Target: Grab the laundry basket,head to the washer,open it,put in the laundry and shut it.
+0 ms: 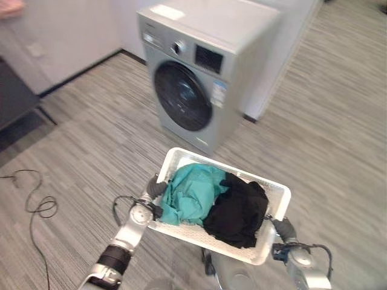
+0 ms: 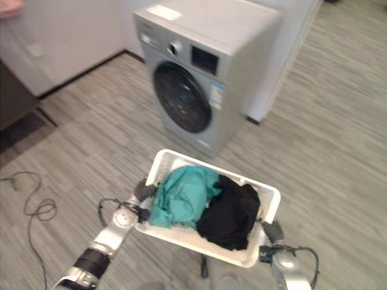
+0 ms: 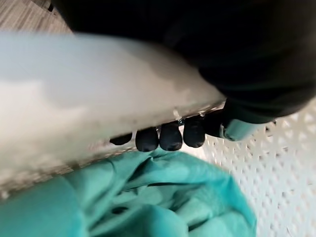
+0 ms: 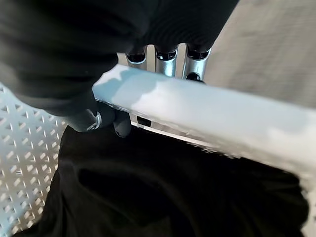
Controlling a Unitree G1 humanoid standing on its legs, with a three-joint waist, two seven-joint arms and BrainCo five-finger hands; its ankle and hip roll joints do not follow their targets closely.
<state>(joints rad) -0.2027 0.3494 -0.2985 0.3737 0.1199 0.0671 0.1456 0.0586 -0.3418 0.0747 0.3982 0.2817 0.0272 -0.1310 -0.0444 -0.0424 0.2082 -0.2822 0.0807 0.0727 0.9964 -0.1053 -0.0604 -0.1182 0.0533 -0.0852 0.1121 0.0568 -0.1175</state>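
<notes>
From the head views, the white laundry basket [image 1: 275, 196] rides between both hands, its long axis crosswise, with the closed washer [image 1: 199, 72] ahead and slightly left. In the left wrist view, the left hand [image 3: 170, 136] curls over the rim above teal cloth [image 3: 148, 197]. In the right wrist view, the right hand [image 4: 165, 57] clamps the opposite rim over black cloth [image 4: 163, 187].

Saw a floor [image 1: 91, 139] of grey striped planks spreading out to every side. Noted a white wall [image 1: 66, 36] at the far left, with a dark skirting strip [image 1: 84, 71] along its foot and a pale socket plate [image 1: 34, 49] set in its face. Found a dark piece of furniture [image 1: 12, 96] at the left edge (too cropped to tell what kind), and a dark shadow [image 1: 24, 130] on the floor beneath it. Made out a white wall block [image 1: 284, 54] jutting onto the floor farther right. Caught a pink blur [image 1: 11, 7] in the top left corner, too unclear to identify.
</notes>
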